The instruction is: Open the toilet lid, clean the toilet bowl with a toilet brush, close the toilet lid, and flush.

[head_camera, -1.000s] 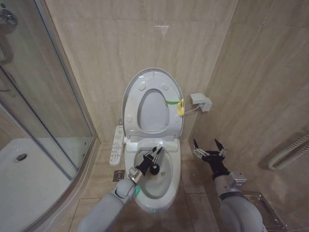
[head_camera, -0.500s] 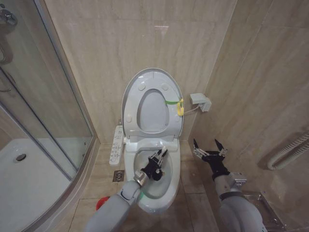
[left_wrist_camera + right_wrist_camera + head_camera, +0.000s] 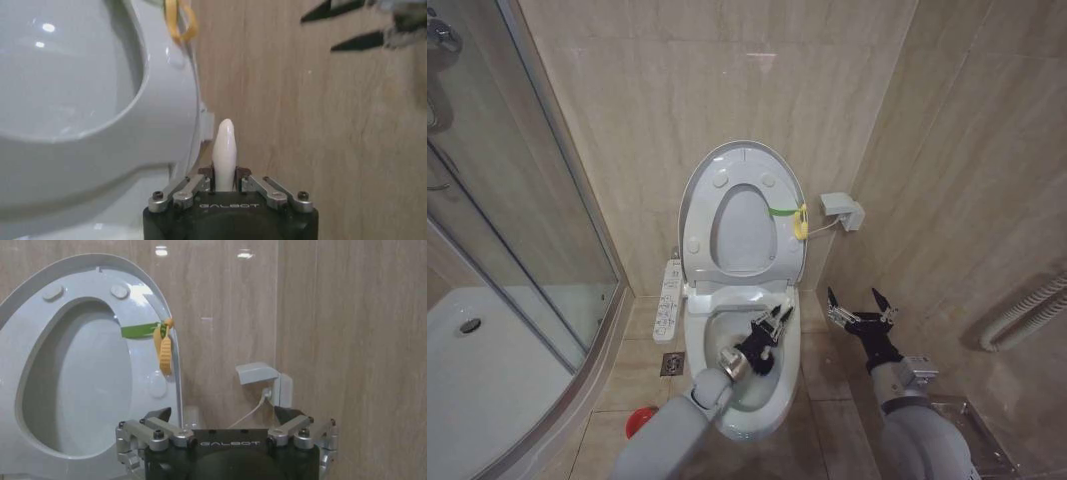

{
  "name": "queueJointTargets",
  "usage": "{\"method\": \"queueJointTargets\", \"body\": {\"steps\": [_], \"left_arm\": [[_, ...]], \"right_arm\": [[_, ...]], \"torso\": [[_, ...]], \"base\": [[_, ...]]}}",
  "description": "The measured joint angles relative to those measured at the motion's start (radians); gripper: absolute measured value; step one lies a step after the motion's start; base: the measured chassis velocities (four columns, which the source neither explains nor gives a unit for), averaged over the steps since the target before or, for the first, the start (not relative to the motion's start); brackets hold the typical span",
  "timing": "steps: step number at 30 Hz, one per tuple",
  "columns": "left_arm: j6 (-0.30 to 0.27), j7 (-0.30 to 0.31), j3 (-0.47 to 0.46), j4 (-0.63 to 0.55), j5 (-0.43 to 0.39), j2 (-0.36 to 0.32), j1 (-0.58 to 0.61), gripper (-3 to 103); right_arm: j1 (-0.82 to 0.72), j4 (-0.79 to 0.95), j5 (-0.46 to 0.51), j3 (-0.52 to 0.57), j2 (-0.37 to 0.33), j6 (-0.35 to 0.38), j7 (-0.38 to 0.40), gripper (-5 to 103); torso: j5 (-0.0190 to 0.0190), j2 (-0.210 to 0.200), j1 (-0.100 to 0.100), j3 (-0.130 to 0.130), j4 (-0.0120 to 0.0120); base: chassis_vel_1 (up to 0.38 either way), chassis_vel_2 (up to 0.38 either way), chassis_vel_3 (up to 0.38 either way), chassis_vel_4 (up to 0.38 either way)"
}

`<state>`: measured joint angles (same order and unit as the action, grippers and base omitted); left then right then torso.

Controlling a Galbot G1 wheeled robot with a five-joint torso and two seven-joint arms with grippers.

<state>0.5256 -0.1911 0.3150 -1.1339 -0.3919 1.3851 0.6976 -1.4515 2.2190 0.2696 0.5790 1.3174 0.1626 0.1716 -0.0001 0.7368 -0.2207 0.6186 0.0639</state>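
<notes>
"GALBOT" is showing on both wrist housings. The left gripper (image 3: 777, 323) is clenching the thin white stick handle of the toilet brush (image 3: 225, 150) over the glossy white ceramic toilet bowl (image 3: 789, 372). The large white oval toilet lid (image 3: 717, 180) is standing upright against the beige tiled wall (image 3: 687, 80). The right gripper (image 3: 859, 303) is hovering beside the bowl, fingers spread.

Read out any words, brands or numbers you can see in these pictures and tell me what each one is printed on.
"GALBOT": on the black body of the left gripper, which is shut on the toilet brush handle.
"GALBOT": on the black body of the right gripper, open, facing the raised toilet lid.
Markings on the button panel beside the toilet bowl: too small to read.
</notes>
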Motion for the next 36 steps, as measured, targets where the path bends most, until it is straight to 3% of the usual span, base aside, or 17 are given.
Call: {"method": "queueJointTargets", "body": {"steps": [6,16,26,36], "left_arm": [[0.013,-0.016,-0.039,0.071,-0.008,-0.012,-0.047,20],[0.008,-0.012,-0.014,-0.012,-0.014,0.004,-0.037,20],[0.032,-0.024,-0.048,0.107,-0.015,0.023,-0.051,20],[-0.013,-0.024,-0.068,-0.079,-0.002,-0.08,0.049,20]], "right_arm": [[0.0,0.0,0.0,0.0,0.0,0.0,0.0,100],[0.0,0.0,0.0,0.0,0.0,0.0,0.0,100],[0.0,0.0,0.0,0.0,0.0,0.0,0.0,100],[0.0,0.0,0.0,0.0,0.0,0.0,0.0,100]], "torso": [[0.0001,0.0,0.0,0.0,-0.0003],[0.0,0.0,0.0,0.0,0.0001],[0.0,0.0,0.0,0.0,-0.0001],[-0.0003,0.0,0.0,0.0,0.0]], "base": [[0.0,0.0,0.0,0.0],[0.0,0.0,0.0,0.0],[0.0,0.0,0.0,0.0],[0.0,0.0,0.0,0.0]]}}
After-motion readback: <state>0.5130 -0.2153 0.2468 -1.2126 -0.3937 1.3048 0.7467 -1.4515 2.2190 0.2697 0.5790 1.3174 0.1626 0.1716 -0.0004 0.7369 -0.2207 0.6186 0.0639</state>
